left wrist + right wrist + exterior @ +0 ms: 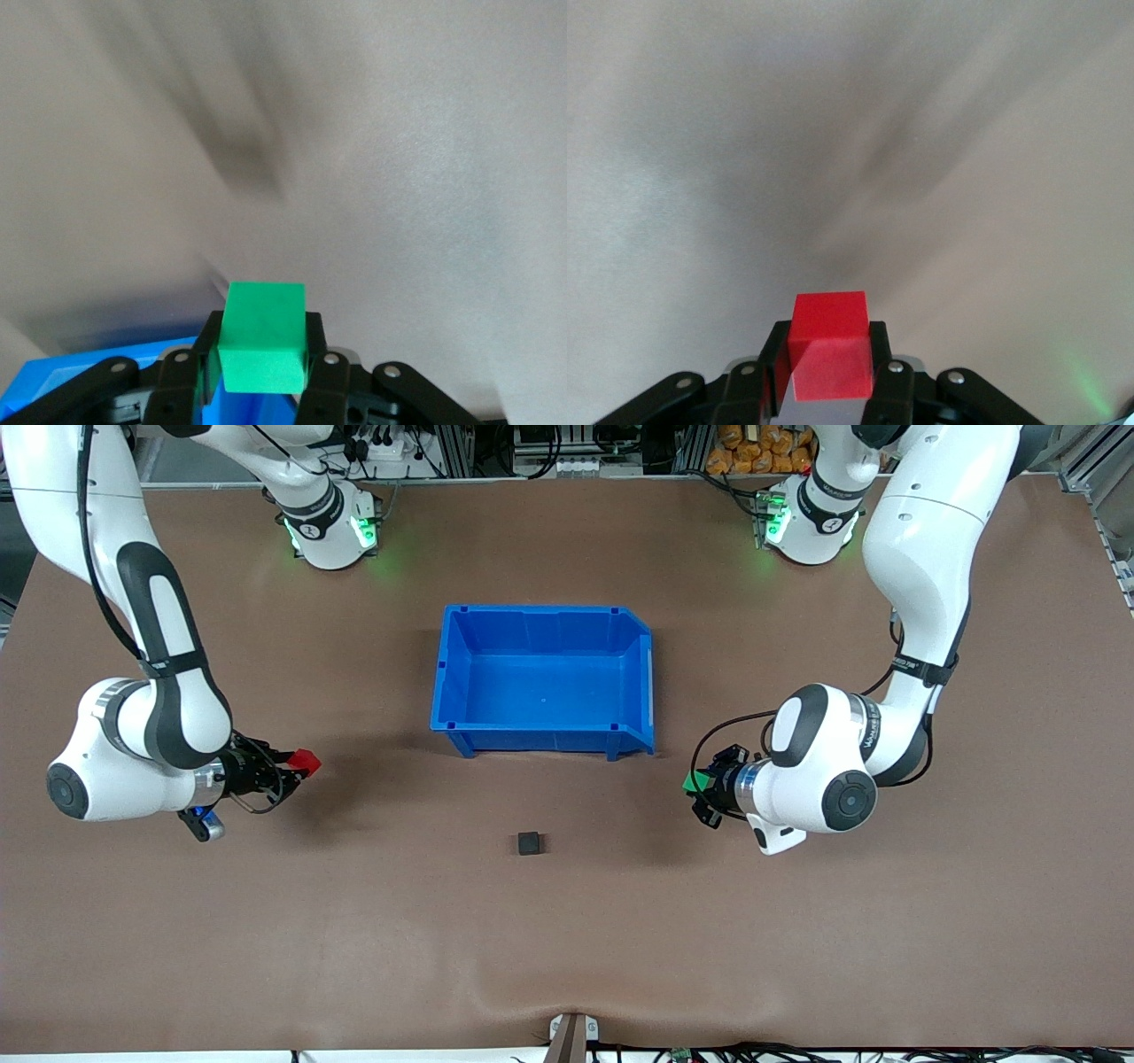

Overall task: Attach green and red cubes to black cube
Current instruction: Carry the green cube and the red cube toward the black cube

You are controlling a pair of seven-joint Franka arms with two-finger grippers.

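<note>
Left end effector [704, 790] clamped on the green cube [693, 781], carried low over the counter [567, 957] toward the left arm's end, at about 2 o'clock from the black cube [530, 843]. Left wrist view confirms: fingers [321, 359] pinch the cube on two side faces, cube squarely between them.

Right end effector [288, 766] clamped on the red cube [305, 761], over the counter toward the right arm's end, at about 10 o'clock from the black cube. Right wrist view shows the same pinch, cube seated between the pads.

Black cube sits alone on the counter, roughly midway between the two end effectors and well apart from both; nearer the front camera than the blue bin [638, 691], at the bin's 6 o'clock.

Progress, as I judge it: both coloured cubes picked up, neither yet joined to the black one. Left to do: bring each in against a face of the black cube.

Blue bin: open-topped, nothing visible inside.
</note>
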